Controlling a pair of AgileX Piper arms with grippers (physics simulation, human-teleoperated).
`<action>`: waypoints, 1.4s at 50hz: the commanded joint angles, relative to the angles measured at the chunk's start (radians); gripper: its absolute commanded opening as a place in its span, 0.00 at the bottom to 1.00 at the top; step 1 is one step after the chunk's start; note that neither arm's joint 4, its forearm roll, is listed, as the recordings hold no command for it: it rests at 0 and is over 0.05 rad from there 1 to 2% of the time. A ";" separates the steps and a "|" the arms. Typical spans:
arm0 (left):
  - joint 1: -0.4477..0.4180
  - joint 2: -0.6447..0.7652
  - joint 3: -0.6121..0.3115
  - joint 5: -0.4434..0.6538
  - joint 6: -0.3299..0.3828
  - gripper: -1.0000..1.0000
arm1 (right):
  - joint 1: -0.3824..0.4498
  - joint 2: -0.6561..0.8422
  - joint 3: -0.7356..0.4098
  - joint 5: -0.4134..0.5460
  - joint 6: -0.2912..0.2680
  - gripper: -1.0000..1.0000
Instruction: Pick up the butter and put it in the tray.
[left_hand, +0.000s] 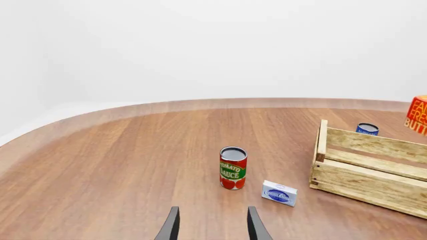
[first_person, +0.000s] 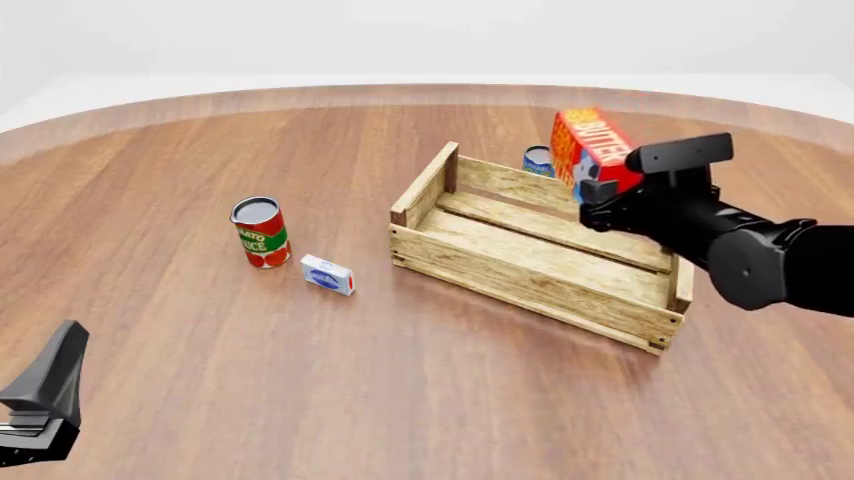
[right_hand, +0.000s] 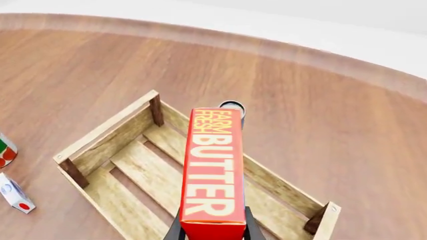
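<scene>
1. The butter (first_person: 594, 147) is clamped between the jaws of the right gripper (first_person: 603, 198) and held in the air above the far wall of the tray (first_person: 534, 268).
2. The left gripper (left_hand: 212, 226) is spread apart, holds nothing, and rests low near the table's (first_person: 200, 380) near edge.
3. A clean finish would likely be reached if the carton is carried over the slatted floor, lowered clear of the walls, then let go.
4. The butter is seen as a red rectangular carton with pale "BUTTER" lettering.
</scene>
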 joint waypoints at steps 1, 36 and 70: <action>0.000 -0.001 0.000 0.001 0.000 1.00 | 0.009 0.045 -0.027 -0.031 0.041 0.00; 0.000 0.000 0.000 -0.001 0.000 1.00 | 0.004 0.165 -0.061 -0.066 0.078 0.00; 0.000 0.001 0.000 -0.001 0.000 1.00 | 0.001 0.259 -0.107 -0.057 0.110 0.00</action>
